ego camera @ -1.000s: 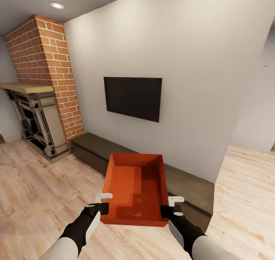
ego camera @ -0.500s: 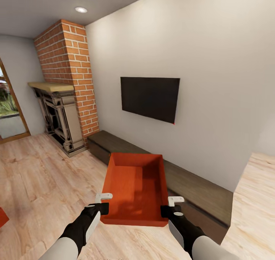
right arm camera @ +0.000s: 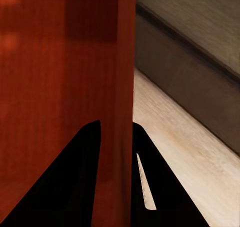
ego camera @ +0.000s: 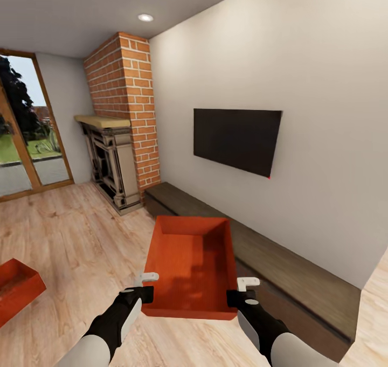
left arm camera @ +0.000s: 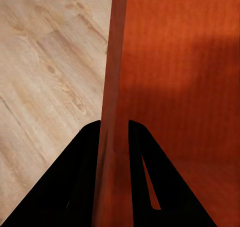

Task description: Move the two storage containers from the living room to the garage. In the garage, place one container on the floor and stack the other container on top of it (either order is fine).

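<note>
I hold one orange-red storage container (ego camera: 191,264) out in front of me, above the light wood-plank floor (ego camera: 81,243) of the living room. My left gripper (ego camera: 145,286) is shut on its left wall (left arm camera: 112,92), with a finger on each side. On the opposite wall (right arm camera: 125,82) my right gripper (ego camera: 241,291) is shut the same way. The container is empty and level. The second storage container (ego camera: 15,287) lies on the wood floor at the far left edge of the head view, partly cut off.
Ahead are a cream wall with a black TV (ego camera: 237,139) and a low dark bench (ego camera: 269,259) along its base. A brick column (ego camera: 129,103) and fireplace (ego camera: 110,159) stand at the left, with wood-framed glass doors (ego camera: 27,135) beyond.
The whole view has swung left: the TV and brick column slid right, and the glass doors and the second container came into sight. The held container and both grippers stayed as they were.
</note>
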{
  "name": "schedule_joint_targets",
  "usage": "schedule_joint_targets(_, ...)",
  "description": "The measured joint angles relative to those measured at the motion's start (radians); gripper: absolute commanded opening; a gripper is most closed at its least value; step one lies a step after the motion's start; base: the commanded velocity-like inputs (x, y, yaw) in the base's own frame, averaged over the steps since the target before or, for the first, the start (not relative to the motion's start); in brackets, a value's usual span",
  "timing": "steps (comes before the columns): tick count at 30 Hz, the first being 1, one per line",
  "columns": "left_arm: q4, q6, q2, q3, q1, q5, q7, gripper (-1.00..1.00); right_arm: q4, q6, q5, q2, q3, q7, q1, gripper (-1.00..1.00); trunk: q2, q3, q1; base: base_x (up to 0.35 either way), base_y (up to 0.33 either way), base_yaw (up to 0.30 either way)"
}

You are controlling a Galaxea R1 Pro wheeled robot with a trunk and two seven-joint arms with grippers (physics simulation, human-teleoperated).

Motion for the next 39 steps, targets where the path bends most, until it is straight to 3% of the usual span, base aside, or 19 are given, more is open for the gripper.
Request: schedule_joint_targets(39,0.000,0.000,0.002,0.000,0.000,0.000,-0.002,-1.00,0.000,0.001,0.003,0.002,-0.001,-0.002,0.000,-1.00,0.000,0.000,0.000,0.000,0.000,0.267)
